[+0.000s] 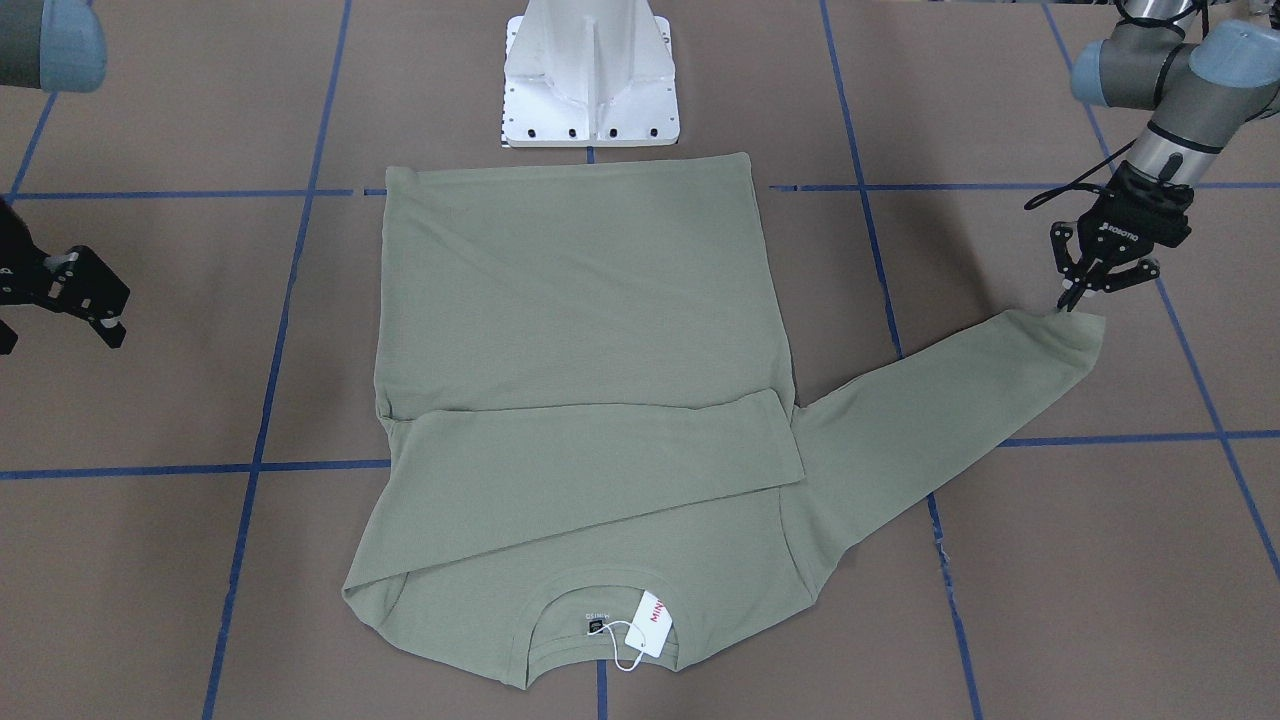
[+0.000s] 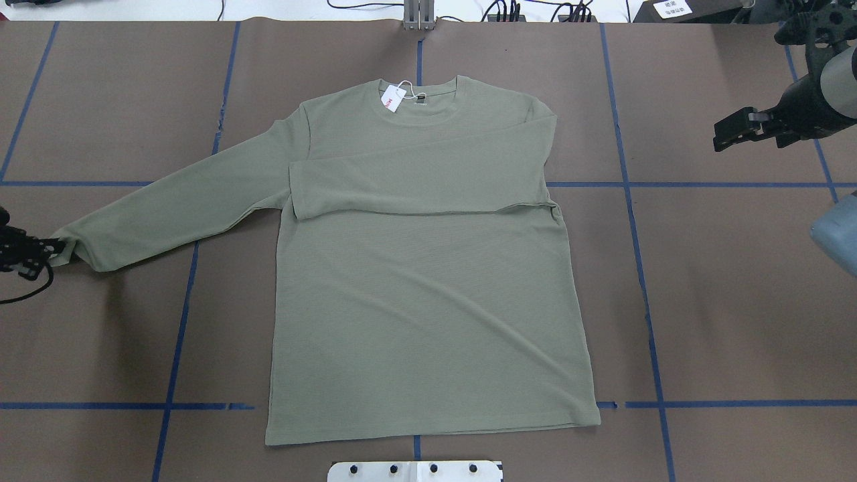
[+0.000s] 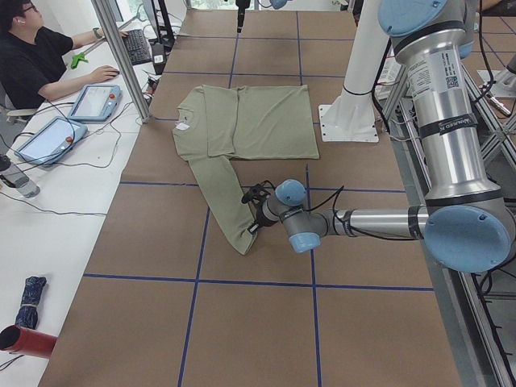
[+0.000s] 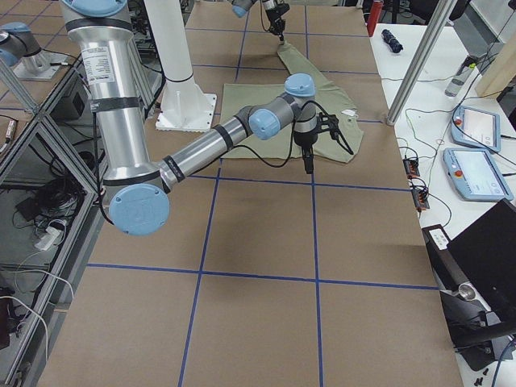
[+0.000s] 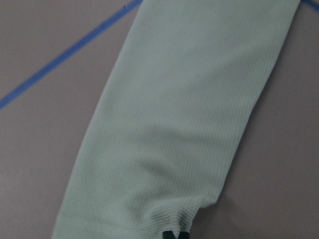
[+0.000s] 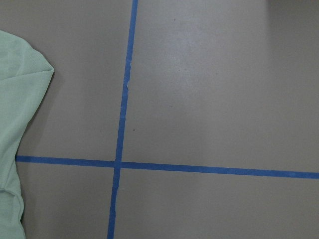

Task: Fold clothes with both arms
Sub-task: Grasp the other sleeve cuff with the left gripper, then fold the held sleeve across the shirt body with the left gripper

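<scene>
Shirt [image 2: 428, 301] lies flat, long axis hem-to-collar, collar pointing away from the robot. Left gripper [image 1: 1071, 299] pinches the outstretched cuff; right gripper [image 1: 58, 338] fingers apart.

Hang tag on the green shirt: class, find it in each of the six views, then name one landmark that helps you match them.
Front-facing: hang tag at bottom centre.
Overhead: top centre.
Left side: upper left, a small white speck.
Right side: right of centre near the top, barely visible.
Left wrist: not in it.
Right wrist: not in it.
Landmark: the white pedestal, at the shirt's end opposite the tag.
</scene>
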Robot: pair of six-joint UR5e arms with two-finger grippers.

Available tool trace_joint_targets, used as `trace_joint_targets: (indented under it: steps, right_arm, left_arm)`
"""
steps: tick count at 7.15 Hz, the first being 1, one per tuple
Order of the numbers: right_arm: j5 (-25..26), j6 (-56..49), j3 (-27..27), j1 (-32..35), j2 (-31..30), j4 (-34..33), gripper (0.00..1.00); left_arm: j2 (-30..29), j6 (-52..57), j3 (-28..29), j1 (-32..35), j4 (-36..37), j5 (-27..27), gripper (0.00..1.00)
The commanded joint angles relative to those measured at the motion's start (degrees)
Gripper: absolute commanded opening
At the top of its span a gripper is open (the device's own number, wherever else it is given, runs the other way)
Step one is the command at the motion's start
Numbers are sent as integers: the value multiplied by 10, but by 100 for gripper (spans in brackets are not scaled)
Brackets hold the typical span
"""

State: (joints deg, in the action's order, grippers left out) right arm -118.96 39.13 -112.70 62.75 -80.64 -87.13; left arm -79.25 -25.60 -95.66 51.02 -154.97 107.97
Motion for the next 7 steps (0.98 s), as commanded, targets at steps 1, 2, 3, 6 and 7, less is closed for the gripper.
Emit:
trace_joint_targets:
  steps: [1,2,3,6,7]
  right_arm:
    - [4,0,4,0,-2,0,100]
    - [5,1,5,0,-13,0,100]
    - [5,1,6,0,-13,0,100]
    - [5,1,6,-1,-12,0,100]
    - [5,1,7,-1,-11,0,100]
  left_arm:
    - [-119,-72,-3,41,72,8,0]
    - [-197,-96,-4,43,150,8,0]
    - [-284,-138,-1,41,231,7,0]
    - [-433,-277,8,9,340,3,0]
    - [-481,-321,31,-9,343,1,0]
